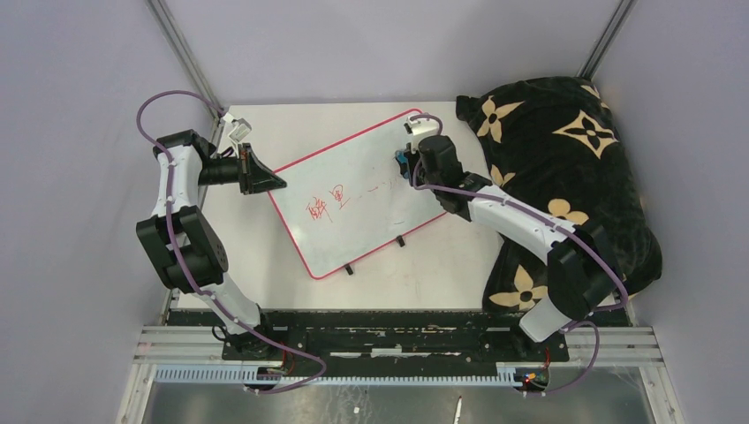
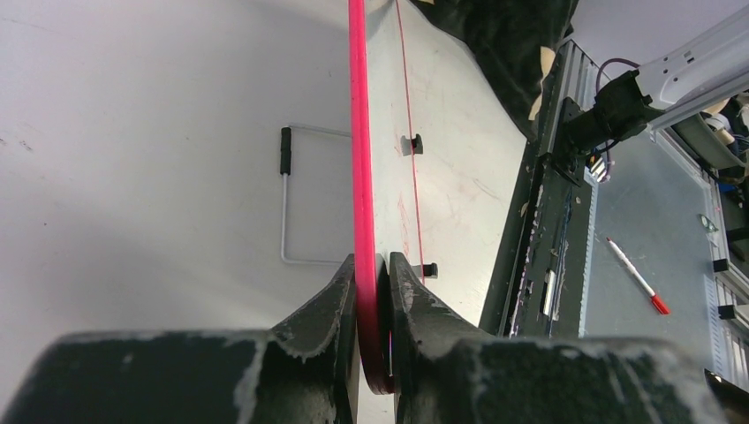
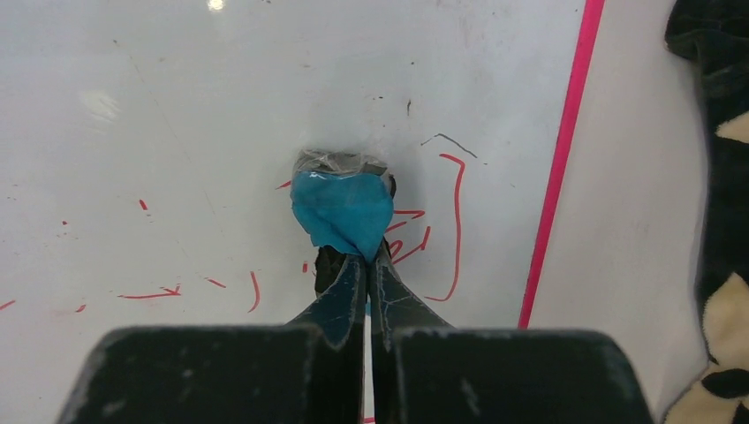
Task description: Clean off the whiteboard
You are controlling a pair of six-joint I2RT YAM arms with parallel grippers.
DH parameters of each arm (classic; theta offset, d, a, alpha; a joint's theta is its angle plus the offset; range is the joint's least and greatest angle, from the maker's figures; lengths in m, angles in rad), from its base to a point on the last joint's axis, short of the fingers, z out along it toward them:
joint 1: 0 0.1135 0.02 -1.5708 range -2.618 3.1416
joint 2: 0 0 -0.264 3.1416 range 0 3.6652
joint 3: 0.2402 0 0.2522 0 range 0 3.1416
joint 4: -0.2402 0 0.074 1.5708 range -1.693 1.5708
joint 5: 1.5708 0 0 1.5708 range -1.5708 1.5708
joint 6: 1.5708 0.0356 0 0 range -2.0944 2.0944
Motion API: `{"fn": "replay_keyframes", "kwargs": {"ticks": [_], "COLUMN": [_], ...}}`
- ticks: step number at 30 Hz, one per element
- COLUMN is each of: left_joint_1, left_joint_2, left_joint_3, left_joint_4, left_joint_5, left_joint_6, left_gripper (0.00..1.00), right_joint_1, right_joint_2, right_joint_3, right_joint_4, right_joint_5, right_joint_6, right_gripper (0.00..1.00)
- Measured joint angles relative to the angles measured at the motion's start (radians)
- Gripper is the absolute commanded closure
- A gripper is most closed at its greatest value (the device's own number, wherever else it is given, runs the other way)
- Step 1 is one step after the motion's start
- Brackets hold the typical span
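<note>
The whiteboard (image 1: pixel 362 190) lies tilted on the table, with a red border, red writing (image 1: pixel 325 205) on its left half and two black clips (image 1: pixel 399 241) on its near edge. My left gripper (image 1: pixel 268 184) is shut on the board's left edge; in the left wrist view the gripper (image 2: pixel 374 276) pinches the red border (image 2: pixel 357 132). My right gripper (image 1: pixel 406 159) is over the board's far right part. In the right wrist view the gripper (image 3: pixel 366 262) is shut on a blue cloth wad (image 3: pixel 343 210) pressed against the whiteboard (image 3: pixel 177 106), among faint red strokes (image 3: pixel 455 221).
A black blanket with a beige flower pattern (image 1: pixel 565 159) lies bunched against the board's right side. A bent wire (image 2: pixel 287 203) lies on the tabletop. A red-capped marker (image 2: pixel 638 277) lies below the front rail.
</note>
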Motion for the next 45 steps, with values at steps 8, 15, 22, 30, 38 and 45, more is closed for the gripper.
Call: {"fn": "replay_keyframes", "kwargs": {"ticks": [8,15,22,30,38,45], "left_joint_1": [0.000,0.001,0.001,-0.001,-0.004,-0.004], "left_joint_2": [0.000,0.000,0.000,-0.001,-0.001,-0.001], "left_joint_3": [0.000,0.000,0.000,0.000,0.000,0.000], "left_joint_4": [-0.003,-0.003,0.001,0.002,0.002,0.001], "left_joint_5": [-0.010,-0.011,-0.013,-0.013,-0.012,-0.014], "left_joint_6": [0.000,0.000,0.000,0.000,-0.005,-0.006], "left_gripper": [0.97,0.97,0.97,0.97,0.97,0.97], "right_joint_1": [0.035,0.216,0.335,0.310,0.113,0.109], "right_joint_2": [0.005,0.085,0.193,0.183,0.083,0.075], "right_joint_3": [0.007,0.098,0.224,0.223,0.156,0.152], "right_joint_4": [-0.002,-0.008,-0.032,-0.050,-0.052,-0.053], "right_joint_5": [-0.023,-0.040,-0.046,-0.033,-0.010,0.012], "right_joint_6": [0.000,-0.003,-0.015,-0.021,-0.018,-0.019], "right_gripper": [0.99,0.99,0.99,0.99,0.99,0.99]}}
